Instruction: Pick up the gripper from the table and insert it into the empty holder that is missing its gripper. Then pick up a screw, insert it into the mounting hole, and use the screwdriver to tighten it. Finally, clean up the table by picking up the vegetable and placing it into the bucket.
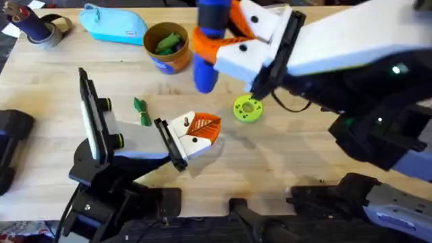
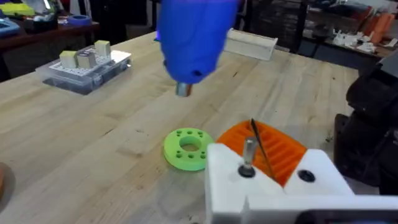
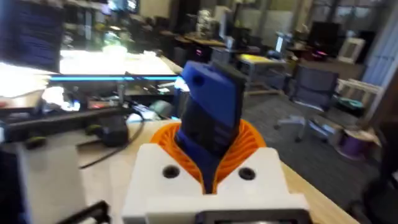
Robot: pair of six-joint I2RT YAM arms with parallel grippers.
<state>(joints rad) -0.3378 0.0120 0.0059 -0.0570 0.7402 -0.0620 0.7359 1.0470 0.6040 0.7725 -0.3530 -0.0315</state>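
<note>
Right gripper (image 1: 219, 42): jaws clenched on the screwdriver (image 1: 206, 47). The blue handle sits between the orange ribbed pads, as the right wrist view shows (image 3: 211, 124). Handle hangs below the jaws with its tip pointing down; the left wrist view shows a short metal bit at the lower end, above the table (image 1: 283, 162) and not touching it.

Left gripper: jaws closed.

The holder (image 1: 185, 138), a white block with black edge plates, lies well below and to the left of the right jaws in the overhead view. The orange ribbed gripper (image 1: 204, 126) is seated at its end. The screw (image 2: 248, 152) stands upright in the white face, shank showing; a second dark mounting hole (image 2: 305, 175) sits beside it.

A green ring with small holes (image 1: 247, 109) lies flat on the table just beside the holder's orange end, nearly under the screwdriver tip.

One green vegetable (image 1: 140, 111) lies on the table beside the holder. The bucket (image 1: 166, 47), just left of the right jaws, holds green pieces.
</note>
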